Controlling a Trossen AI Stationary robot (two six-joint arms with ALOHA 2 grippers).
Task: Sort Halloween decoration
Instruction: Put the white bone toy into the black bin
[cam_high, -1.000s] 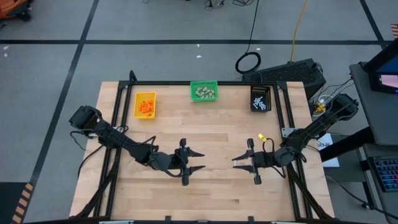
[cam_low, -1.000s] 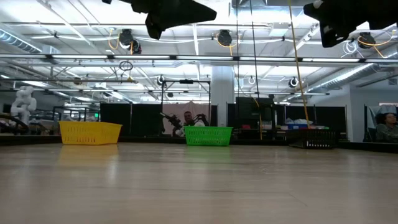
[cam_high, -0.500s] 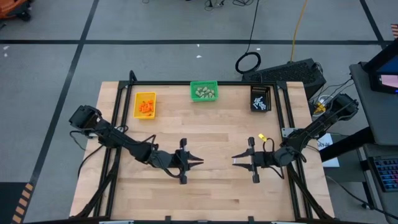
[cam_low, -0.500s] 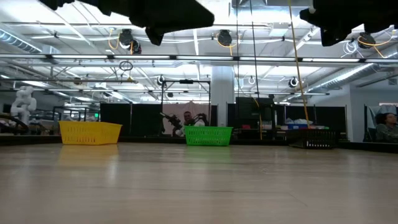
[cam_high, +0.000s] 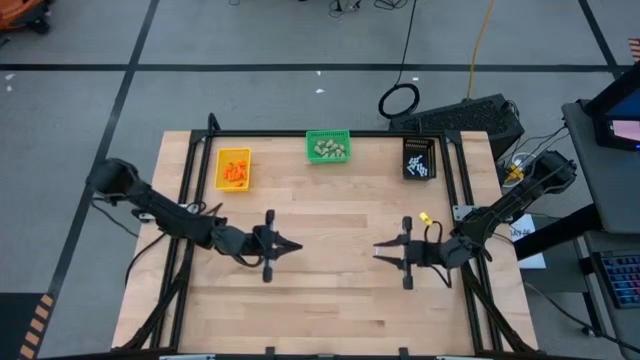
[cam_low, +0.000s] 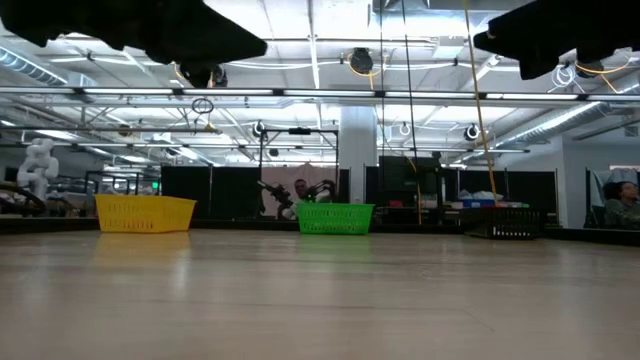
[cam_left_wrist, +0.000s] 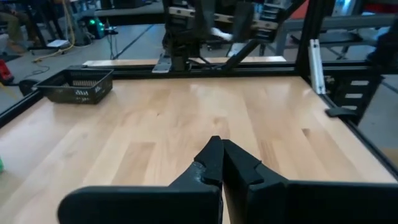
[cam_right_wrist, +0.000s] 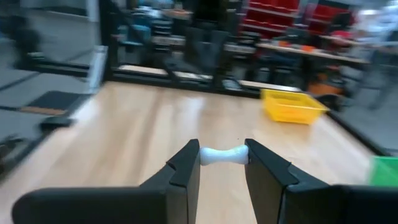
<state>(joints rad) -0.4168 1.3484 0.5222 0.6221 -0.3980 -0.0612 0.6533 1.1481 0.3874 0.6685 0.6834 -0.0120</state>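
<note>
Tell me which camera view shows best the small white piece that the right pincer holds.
The right wrist view: the white stick lies crosswise between the right pincer fingers, close up. In the high view it is too small to tell. The low view does not show it, and the left wrist view shows it only from afar.

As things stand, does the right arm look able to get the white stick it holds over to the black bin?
Probably yes. The right claw is shut on a white stick, and the black bin sits at the table's far edge on the right arm's own side. Only bare wood lies between; the left claw is off to the side.
</note>
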